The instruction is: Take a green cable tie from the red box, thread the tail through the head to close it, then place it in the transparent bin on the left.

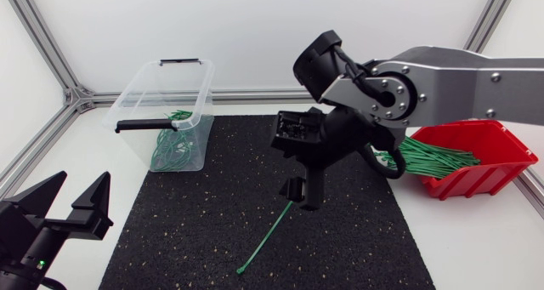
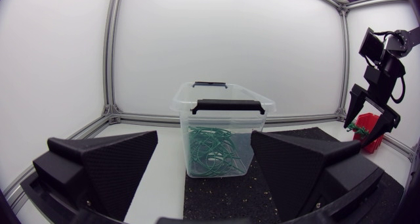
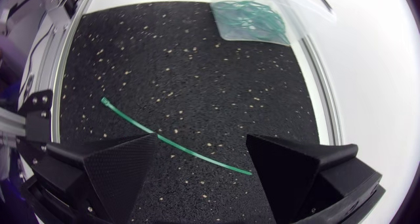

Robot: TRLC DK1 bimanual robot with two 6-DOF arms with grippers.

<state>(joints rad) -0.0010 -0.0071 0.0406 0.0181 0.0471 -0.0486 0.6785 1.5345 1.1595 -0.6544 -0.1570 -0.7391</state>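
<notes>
1. The right gripper (image 1: 302,195) is hanging low over the black mat (image 1: 212,213), and its fingers are standing wide apart, gripping nothing.
2. One green cable tie (image 1: 268,235) is lying straight on the mat, and one end is reaching under the gap between these fingers.
3. More green ties (image 1: 433,154) are filling the red box (image 1: 476,178) beside the mat's right edge.
4. The left gripper (image 1: 82,181) is resting beside the mat's left edge, also spread and empty, and it is facing the clear bin (image 2: 223,119), where a heap of ties (image 2: 213,155) is lying.
</notes>
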